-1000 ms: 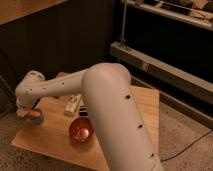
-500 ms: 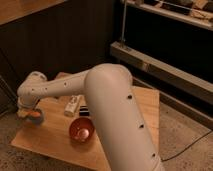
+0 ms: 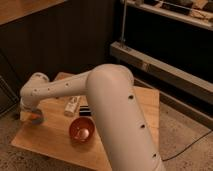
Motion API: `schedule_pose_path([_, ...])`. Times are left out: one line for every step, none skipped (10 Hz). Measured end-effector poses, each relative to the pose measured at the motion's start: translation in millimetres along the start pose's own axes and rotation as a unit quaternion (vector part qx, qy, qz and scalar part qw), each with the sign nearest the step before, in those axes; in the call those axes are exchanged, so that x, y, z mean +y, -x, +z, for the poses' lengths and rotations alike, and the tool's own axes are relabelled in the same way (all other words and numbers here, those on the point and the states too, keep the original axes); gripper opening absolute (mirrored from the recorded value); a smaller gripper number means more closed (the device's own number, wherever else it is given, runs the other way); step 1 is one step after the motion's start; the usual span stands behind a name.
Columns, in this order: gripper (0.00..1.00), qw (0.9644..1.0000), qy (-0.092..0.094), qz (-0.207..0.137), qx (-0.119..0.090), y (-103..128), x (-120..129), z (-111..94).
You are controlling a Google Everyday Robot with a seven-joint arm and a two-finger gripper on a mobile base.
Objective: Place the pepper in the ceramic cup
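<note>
My white arm reaches from the lower right across the wooden table [image 3: 55, 145] to its far left edge. The gripper [image 3: 33, 114] hangs below the wrist, right over the small light-blue ceramic cup [image 3: 38, 121]. An orange bit of the pepper [image 3: 34, 117] shows at the cup's mouth, directly under the gripper. I cannot tell whether the pepper rests in the cup or is held. Most of the gripper is hidden by the wrist.
A round red-orange bowl [image 3: 81, 130] sits in the middle front of the table. A white box-like object [image 3: 72, 105] and a small dark object [image 3: 85, 111] lie behind it. Metal shelving [image 3: 165, 65] stands at the right, with a dark wall behind.
</note>
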Motion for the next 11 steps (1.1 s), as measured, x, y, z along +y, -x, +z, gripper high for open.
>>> schedule_pose_path([0.69, 1.0, 0.0, 0.001, 0.001, -1, 0, -1])
schedule_pose_path([0.69, 1.0, -0.002, 0.002, 0.003, -2, -2, -3])
schedule_pose_path([0.69, 1.0, -0.003, 0.001, 0.004, -1, -2, -4])
schedule_pose_path([0.69, 1.0, -0.004, 0.001, 0.005, 1, -3, -8])
schedule_pose_path([0.69, 1.0, -0.006, 0.001, 0.008, 3, -4, -12])
schedule_pose_path([0.69, 0.9998, -0.01, -0.002, 0.018, 6, -6, -19])
schedule_pose_path([0.69, 0.9993, -0.016, -0.004, 0.033, 6, -8, -27])
schedule_pose_path([0.69, 0.9972, -0.03, -0.006, 0.068, 2, -14, -42])
schedule_pose_path([0.69, 0.9921, -0.056, -0.003, 0.113, -5, -25, -62])
schedule_pose_path([0.69, 0.9883, -0.071, 0.0, 0.135, -8, -30, -73])
schedule_pose_path([0.69, 0.9833, -0.087, 0.004, 0.16, -11, -36, -85])
